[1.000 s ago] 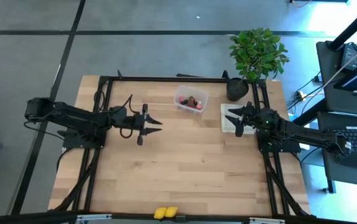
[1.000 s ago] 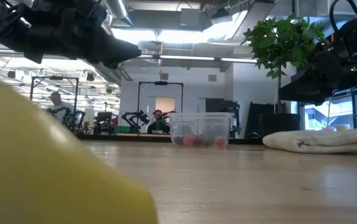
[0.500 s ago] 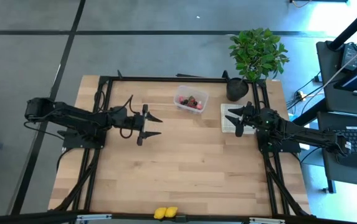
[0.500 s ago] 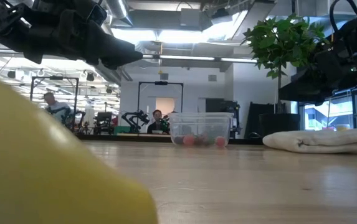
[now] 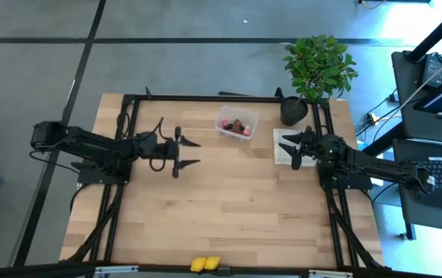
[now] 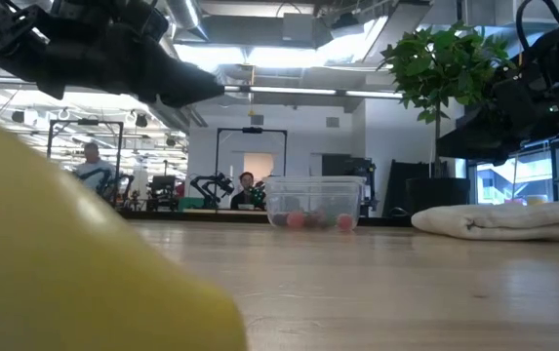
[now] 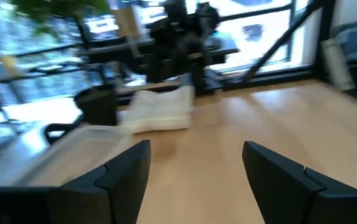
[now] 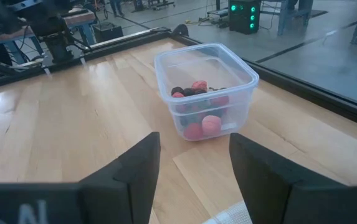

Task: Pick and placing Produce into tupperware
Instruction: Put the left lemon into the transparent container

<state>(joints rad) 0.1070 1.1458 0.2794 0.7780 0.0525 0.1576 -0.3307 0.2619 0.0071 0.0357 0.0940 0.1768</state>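
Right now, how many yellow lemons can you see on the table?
2. Both lemons lie side by side at the table's near edge, far from the plastic box. None shows inside it.

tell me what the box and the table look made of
Box: likely clear plastic, smooth and a bit glossy; the berries show through its walls. Table: pale wood, matte, apparently joined planks; grain and seams are visible.

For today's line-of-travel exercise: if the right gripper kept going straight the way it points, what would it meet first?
Probably the tupperware: the right gripper aims at it across bare table. Height is unclear; it might pass over.
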